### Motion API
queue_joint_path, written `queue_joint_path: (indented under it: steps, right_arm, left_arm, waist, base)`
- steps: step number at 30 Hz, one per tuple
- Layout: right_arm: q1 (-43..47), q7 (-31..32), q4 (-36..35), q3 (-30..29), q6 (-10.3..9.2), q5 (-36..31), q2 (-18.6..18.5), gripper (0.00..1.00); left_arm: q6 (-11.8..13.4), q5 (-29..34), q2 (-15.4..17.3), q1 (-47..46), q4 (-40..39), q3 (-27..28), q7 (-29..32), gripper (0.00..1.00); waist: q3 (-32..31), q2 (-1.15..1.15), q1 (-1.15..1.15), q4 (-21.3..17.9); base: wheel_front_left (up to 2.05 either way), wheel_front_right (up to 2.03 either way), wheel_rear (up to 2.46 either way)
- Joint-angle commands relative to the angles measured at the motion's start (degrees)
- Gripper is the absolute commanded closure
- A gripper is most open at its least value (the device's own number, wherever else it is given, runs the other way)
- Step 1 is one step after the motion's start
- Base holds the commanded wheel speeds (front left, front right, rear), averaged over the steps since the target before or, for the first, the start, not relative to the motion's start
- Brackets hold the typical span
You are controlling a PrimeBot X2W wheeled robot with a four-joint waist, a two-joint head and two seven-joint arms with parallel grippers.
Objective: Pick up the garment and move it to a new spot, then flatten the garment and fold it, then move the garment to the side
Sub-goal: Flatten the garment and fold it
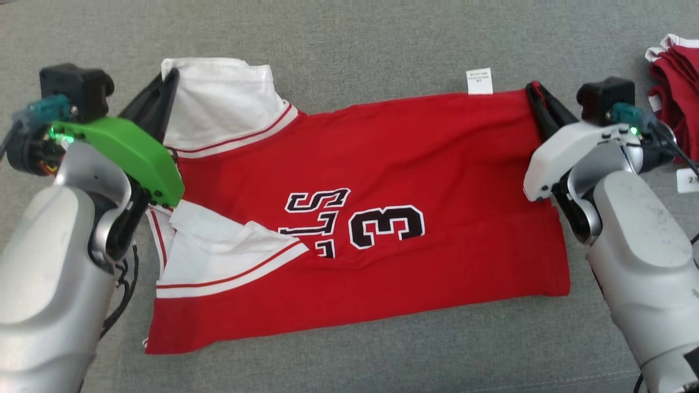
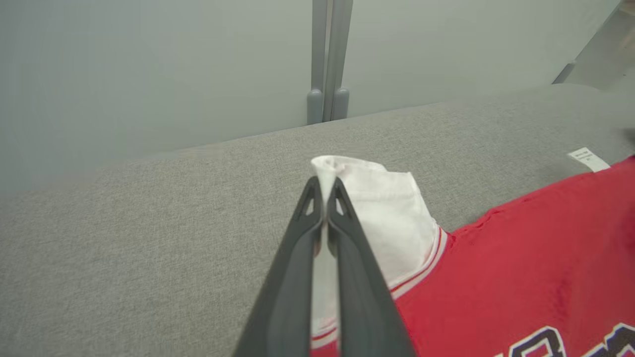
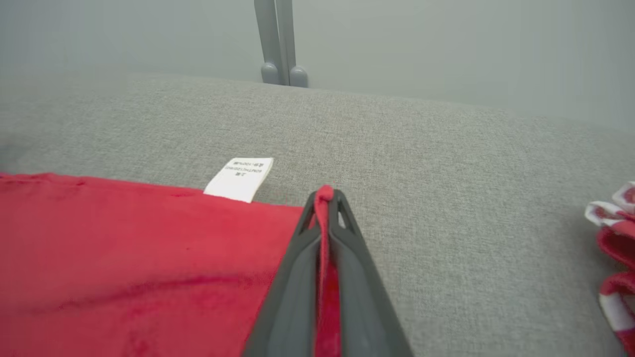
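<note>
The grey padded surface [image 1: 349, 33] is being used as the work area. The garment [image 1: 415, 164], a red jersey, is being kept spread across its centre, with the hem toward 3 o'clock. The left gripper [image 1: 172, 76] is being clenched on the white sleeve [image 1: 218, 93] at 10 o'clock, and the right gripper [image 1: 532, 87] on the hem corner [image 3: 325, 198] at 2 o'clock. The far edge is probably being held this way so that it can be drawn over evenly for a fold. The care label [image 1: 479, 81] is lying at 1 o'clock.
</note>
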Motion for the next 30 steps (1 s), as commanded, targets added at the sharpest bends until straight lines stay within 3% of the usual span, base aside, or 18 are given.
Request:
queue_joint_path:
  steps: [1, 8, 14, 23, 30]
  right_arm:
    - [2.8, -1.5, -1.4, 0.4, -0.06, 1.1, -0.8, 1.0]
    - [14.9, -4.4, -9.1, -2.4, -0.07, 4.2, -1.2, 1.0]
    - [25.0, -2.9, -17.6, -7.1, -0.06, 3.3, 0.0, 1.0]
    - [33.9, 0.3, -27.0, -13.0, -0.06, 0.4, 3.0, 1.0]
    - [37.0, 2.2, -29.1, -14.3, -0.06, -0.6, 4.9, 1.0]
  left_arm:
    - [0.4, -0.4, 0.8, 3.1, -1.5, 0.2, -0.9, 1.0]
    - [5.1, -2.7, 1.0, 18.1, -10.8, 2.3, -4.5, 1.0]
    - [8.5, -5.3, -0.7, 30.4, -16.9, 3.0, -7.1, 1.0]
    - [10.1, -7.6, -3.2, 37.6, -16.9, 2.6, -8.5, 1.0]
    - [9.7, -8.5, -3.8, 39.4, -13.9, 1.9, -8.8, 1.0]
  waist:
    - [-2.1, 0.0, 0.0, 0.9]
    - [-6.1, 0.0, 0.0, 2.4]
    - [-8.3, 0.0, 0.0, 3.6]
    - [-9.8, 0.0, 0.0, 4.8]
    - [-10.8, 0.0, 0.0, 4.9]
  base:
    - [0.0, 0.0, 0.0]
    - [0.0, 0.0, 0.0]
    - [0.0, 0.0, 0.0]
    - [0.0, 0.0, 0.0]
    - [0.0, 0.0, 0.0]
